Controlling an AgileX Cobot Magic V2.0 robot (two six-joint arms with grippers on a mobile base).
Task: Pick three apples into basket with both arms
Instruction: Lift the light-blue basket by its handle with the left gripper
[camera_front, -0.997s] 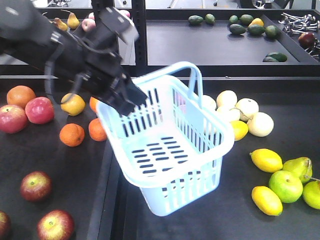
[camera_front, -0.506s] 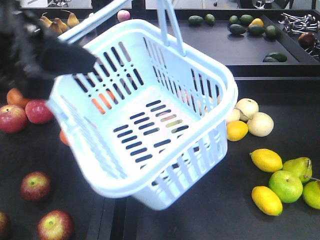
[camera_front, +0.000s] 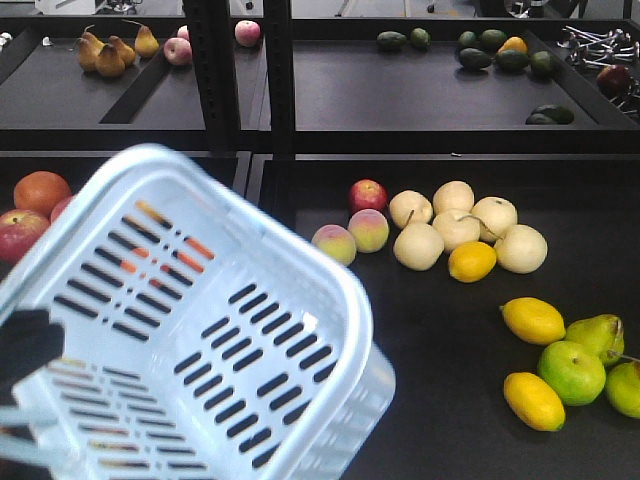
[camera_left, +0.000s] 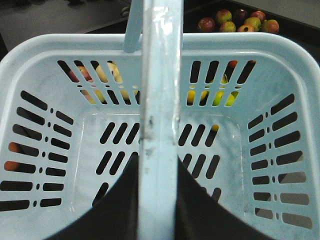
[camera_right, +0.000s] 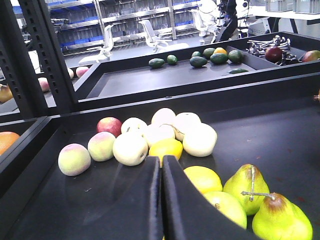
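The pale blue basket (camera_front: 190, 330) hangs tilted at the lower left of the front view, close to the camera and empty. In the left wrist view its handle (camera_left: 160, 100) runs straight up between the black fingers of my left gripper (camera_left: 159, 200), which is shut on it. Only a black part of my left arm (camera_front: 22, 352) shows in the front view. My right gripper (camera_right: 161, 172) is shut with nothing in it, low over the dark tray before a lemon (camera_right: 166, 148). The dark maroon apples are hidden behind the basket.
A red apple (camera_front: 18, 235) and an orange (camera_front: 40, 190) lie at the left edge. Peaches (camera_front: 350, 237), pale pears (camera_front: 455, 225), lemons (camera_front: 532, 320) and green pears (camera_front: 598, 335) lie on the right tray. Black shelf posts (camera_front: 212, 75) stand behind. Red-green fruit (camera_left: 235, 21) shows past the basket.
The basket has swung from the middle down to the lower left and nearer the camera, now covering the left tray's fruit. The left arm has dropped almost out of the front view.
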